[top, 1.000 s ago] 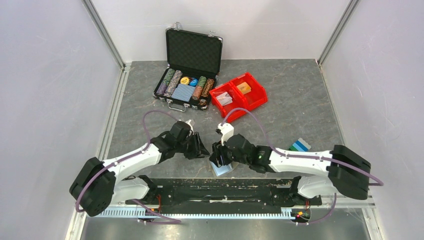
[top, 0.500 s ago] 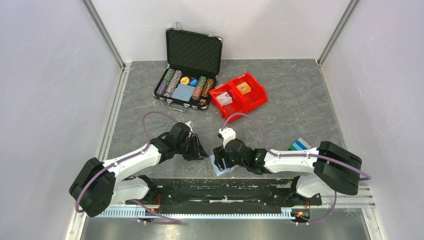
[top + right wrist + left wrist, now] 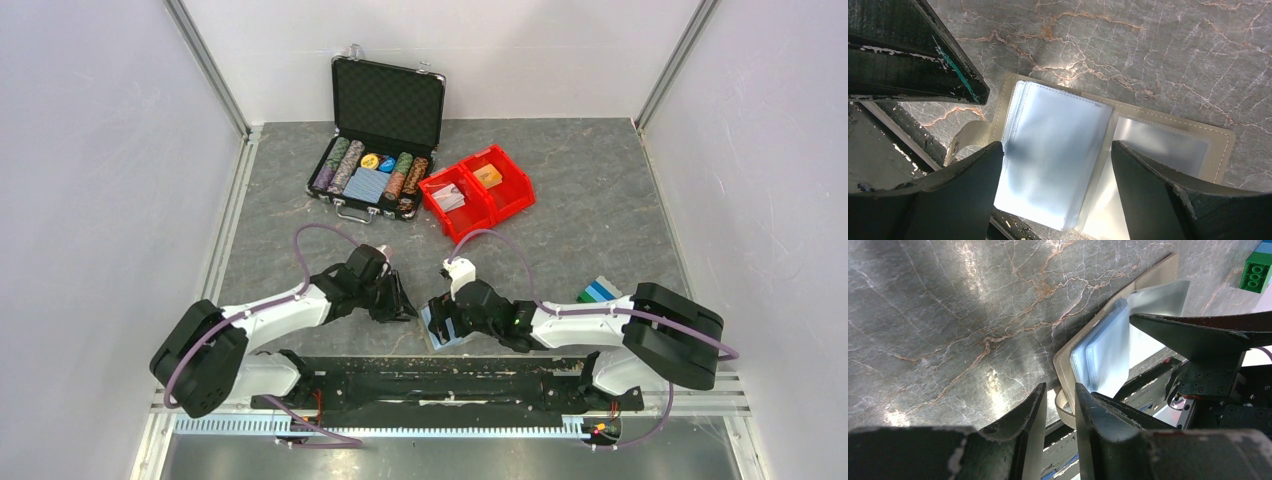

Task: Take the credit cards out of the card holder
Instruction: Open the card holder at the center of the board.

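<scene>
Grey marbled tabletop (image 3: 600,200) carries the flat beige folding card holder (image 3: 1168,145), lying open at its near edge. Your right gripper (image 3: 1055,147) hangs directly over the holder, jaws spread wide and empty. Your left gripper (image 3: 1060,390), just left of it, is narrowly parted, holding nothing. No credit cards show through the cloudy sleeves. If you pinch several slippery sleeves together, the whole holder could lift or slide.
</scene>
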`<state>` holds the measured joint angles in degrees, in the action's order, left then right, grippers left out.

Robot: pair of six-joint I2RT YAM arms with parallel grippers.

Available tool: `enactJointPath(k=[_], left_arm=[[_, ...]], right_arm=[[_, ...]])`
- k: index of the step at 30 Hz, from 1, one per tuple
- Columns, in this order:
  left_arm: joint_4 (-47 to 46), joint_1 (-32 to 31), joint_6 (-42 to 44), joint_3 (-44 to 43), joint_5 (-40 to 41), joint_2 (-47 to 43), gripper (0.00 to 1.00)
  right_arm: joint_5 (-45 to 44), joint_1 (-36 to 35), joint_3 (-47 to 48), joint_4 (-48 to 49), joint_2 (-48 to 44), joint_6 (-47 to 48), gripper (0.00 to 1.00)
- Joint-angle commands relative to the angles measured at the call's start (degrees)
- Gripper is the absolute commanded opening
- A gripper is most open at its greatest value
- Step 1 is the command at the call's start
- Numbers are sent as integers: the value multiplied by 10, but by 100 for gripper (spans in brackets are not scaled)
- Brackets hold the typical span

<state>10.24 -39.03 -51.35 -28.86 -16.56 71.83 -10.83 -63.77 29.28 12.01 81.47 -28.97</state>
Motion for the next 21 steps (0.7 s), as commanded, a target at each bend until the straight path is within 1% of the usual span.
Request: enactJointPath(k=[1,8,15,19,21], left_arm=[[-31,-1,21,-3,-12,13,33],[-42,-1,21,0,-13,28,33],[-45,-1,20,3,-13,30,32],[-45,-1,21,2,-13,30,32],[-45,-1,20,1,-13,30,32]], right_arm=[[5,7,-13,16,-5,-6,83],[2,9,-18,17,-7,-7,88],[-19,9,-8,-7,-8,-4,86],[-22,8,-6,-8,-10,0,88],[-23,8,-6,-8,-10,1,92]])
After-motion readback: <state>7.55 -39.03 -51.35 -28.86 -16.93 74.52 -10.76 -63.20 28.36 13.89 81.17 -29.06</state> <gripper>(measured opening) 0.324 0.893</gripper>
